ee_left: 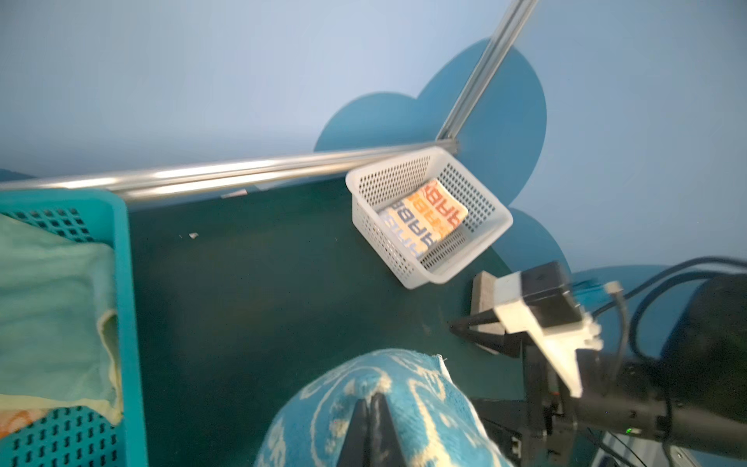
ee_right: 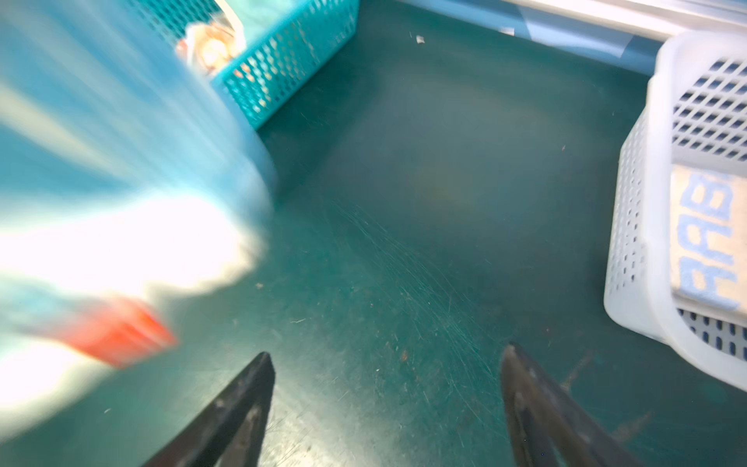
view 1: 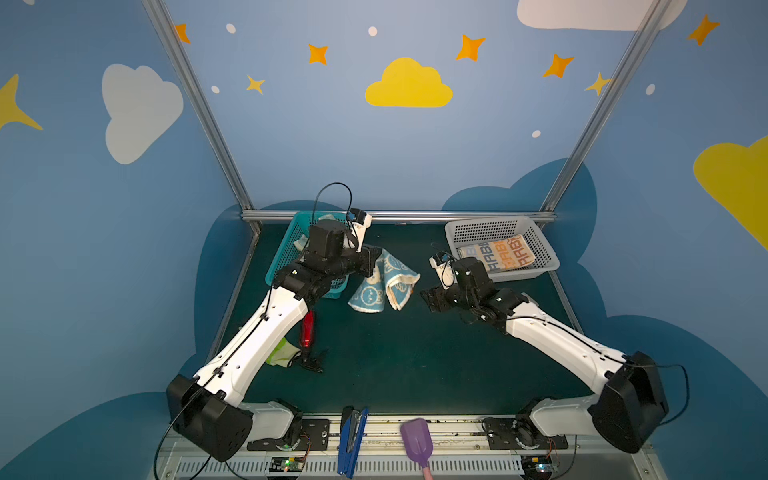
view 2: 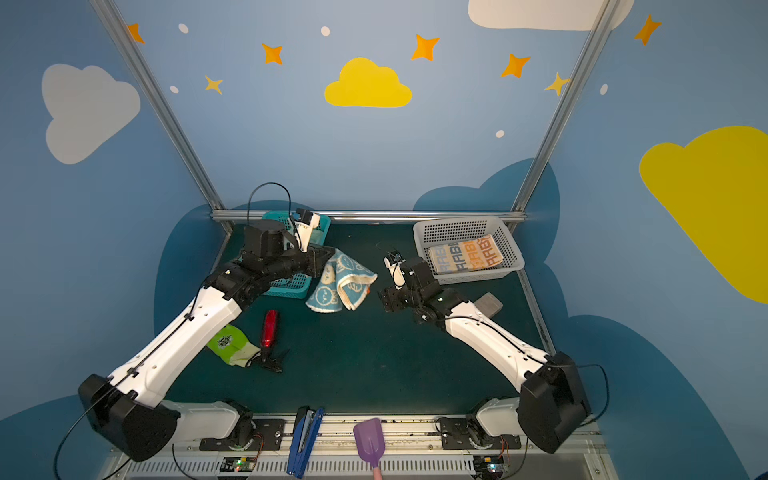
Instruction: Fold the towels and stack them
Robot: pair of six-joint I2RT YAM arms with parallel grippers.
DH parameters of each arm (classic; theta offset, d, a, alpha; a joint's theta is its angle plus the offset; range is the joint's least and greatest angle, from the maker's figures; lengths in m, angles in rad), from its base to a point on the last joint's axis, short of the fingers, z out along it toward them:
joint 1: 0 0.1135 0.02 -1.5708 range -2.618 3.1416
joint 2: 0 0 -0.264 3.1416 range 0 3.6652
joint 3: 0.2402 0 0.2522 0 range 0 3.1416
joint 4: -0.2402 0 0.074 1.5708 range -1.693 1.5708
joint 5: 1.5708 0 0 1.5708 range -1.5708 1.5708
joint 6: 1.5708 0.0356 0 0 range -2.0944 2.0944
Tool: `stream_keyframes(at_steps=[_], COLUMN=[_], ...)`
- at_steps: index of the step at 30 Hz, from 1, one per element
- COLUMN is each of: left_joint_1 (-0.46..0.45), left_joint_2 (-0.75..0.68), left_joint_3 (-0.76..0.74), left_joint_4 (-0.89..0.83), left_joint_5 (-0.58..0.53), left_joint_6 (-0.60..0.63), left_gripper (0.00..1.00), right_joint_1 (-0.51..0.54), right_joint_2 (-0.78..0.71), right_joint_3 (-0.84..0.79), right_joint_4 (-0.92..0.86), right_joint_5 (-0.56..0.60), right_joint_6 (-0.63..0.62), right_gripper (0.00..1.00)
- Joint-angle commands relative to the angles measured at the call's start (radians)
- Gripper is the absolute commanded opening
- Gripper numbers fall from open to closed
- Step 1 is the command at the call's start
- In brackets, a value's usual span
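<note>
1. The orange-and-grey towel lies in the white basket at the far right corner of the bench. In both top views its rows of big block letters read "RABB".
2. The right wrist view shows "RAB" in blue on this towel; the rest runs out of frame.
3. The green glove near the bench's left edge bears a round dark emblem, too small to read.

On my feed the dark green table mat carries a teal basket back left and a white basket back right. A grey block lies near the right edge. A bright green glove sits just beside a red-handled tool. The blue rabbit towel hangs in the air from my left gripper.
</note>
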Motion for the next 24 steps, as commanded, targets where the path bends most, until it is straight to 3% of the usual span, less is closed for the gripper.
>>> stream_keyframes(at_steps=[1, 4, 6, 13, 18, 24], left_joint_1=[-0.01, -0.016, -0.023, -0.041, -0.059, -0.078], left_joint_2=[0.048, 0.108, 0.153, 0.252, 0.242, 0.181], left_joint_3=[-0.041, -0.069, -0.083, -0.108, -0.15, -0.223], left_joint_4=[0.056, 0.085, 0.095, 0.089, 0.109, 0.174], left_joint_5=[0.026, 0.046, 0.051, 0.034, 0.036, 0.052], left_joint_6=[-0.062, -0.1, -0.114, -0.128, -0.134, -0.153], left_gripper=[0.04, 0.04, 0.04, 0.05, 0.23, 0.51], right_joint_1=[0.008, 0.013, 0.018, 0.024, 0.027, 0.096], right_joint_2=[-0.059, -0.083, -0.08, -0.021, 0.002, -0.022], right_joint_3=[-0.061, -0.131, -0.164, -0.146, -0.135, -0.259], right_joint_4=[0.059, 0.146, 0.187, 0.068, -0.038, 0.055], right_joint_5=[-0.133, -0.24, -0.245, -0.096, -0.063, -0.03], right_joint_6=[-0.051, -0.066, -0.027, 0.081, 0.157, 0.197], right_gripper=[0.77, 0.72, 0.71, 0.67, 0.61, 0.59])
